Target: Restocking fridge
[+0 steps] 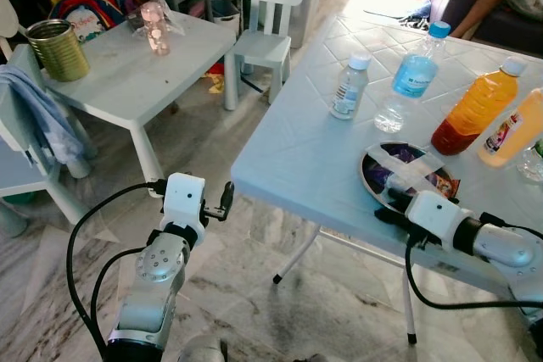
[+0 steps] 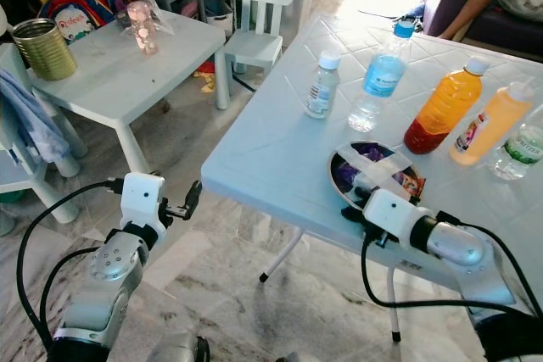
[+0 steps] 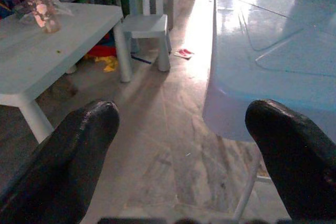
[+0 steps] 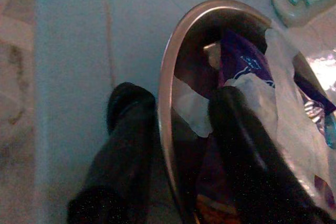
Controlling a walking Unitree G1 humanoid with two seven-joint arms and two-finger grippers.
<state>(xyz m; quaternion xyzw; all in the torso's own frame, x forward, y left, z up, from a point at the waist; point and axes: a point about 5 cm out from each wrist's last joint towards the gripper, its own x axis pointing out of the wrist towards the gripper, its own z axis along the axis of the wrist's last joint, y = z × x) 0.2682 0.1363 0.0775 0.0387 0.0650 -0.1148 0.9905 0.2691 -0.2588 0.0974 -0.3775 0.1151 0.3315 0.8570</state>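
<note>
Metal bowl (image 1: 371,177) of wrapped snacks, purple packets under a clear wrapper, sat at the near edge of the pale blue folding table (image 1: 288,158), at 5 o'clock from the small clear water bottle (image 1: 349,86). Right gripper (image 4: 173,124) straddled the bowl's near rim, one finger outside on the tabletop, the other inside among the wrappers; jaws part open around the rim, and whether they pinched it could not be told. Further stock, standing on the same table: blue-capped water bottle (image 1: 418,69) at 3 o'clock from the small one; orange juice bottle (image 1: 475,109) and a yellow-orange labelled bottle (image 1: 512,130) at 2 to 3 o'clock from the bowl. Left gripper (image 1: 226,202) was held off the table's near corner, over the marble floor, jaws wide apart and empty. No fridge to be seen. Progress judged early: every item remained on the table, nothing carried, the bowl apparently first to be lifted.
</note>
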